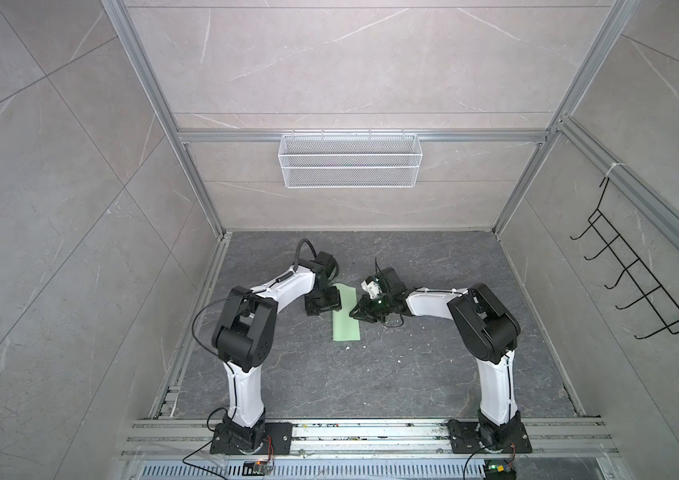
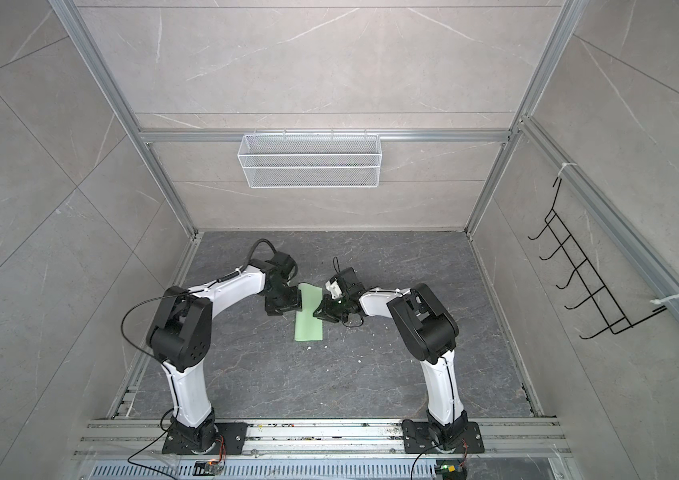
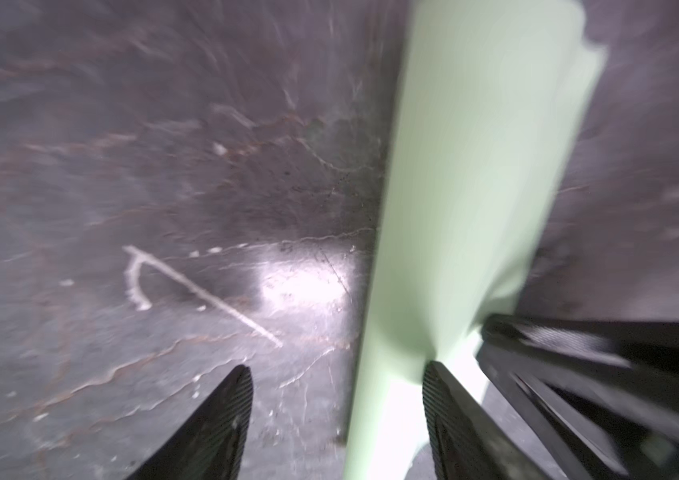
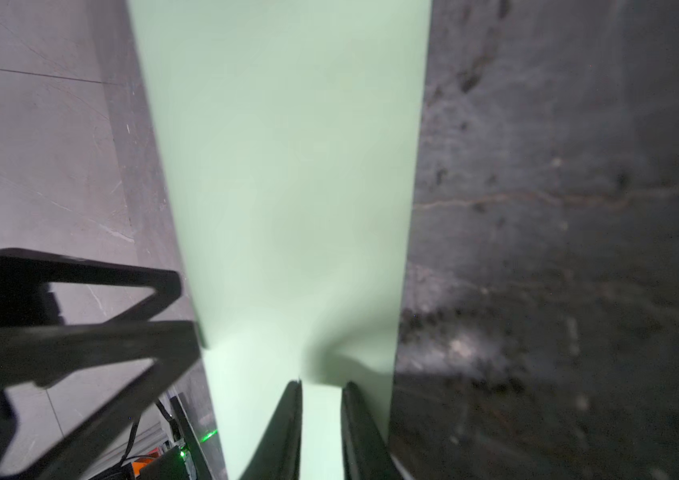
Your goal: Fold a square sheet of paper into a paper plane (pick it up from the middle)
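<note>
The square sheet of paper (image 1: 346,322) (image 2: 309,326) lies on the dark table as a narrow pale green strip, doubled over lengthwise. My left gripper (image 1: 332,306) (image 3: 337,368) stands open at the strip's left edge. That long edge (image 3: 475,187) runs between its fingers, close to one finger (image 3: 450,415). My right gripper (image 1: 355,311) (image 4: 323,383) is open by a narrow gap. Its tips are down on the sheet (image 4: 287,166) near the right edge, and the paper puckers just ahead of them. No paper plane is in view.
A white wire basket (image 1: 349,160) hangs on the back wall. A black hook rack (image 1: 641,274) is on the right wall. Small white scraps (image 1: 360,346) lie just below the strip. Aluminium rails (image 1: 371,432) run along the front edge, by both arm bases.
</note>
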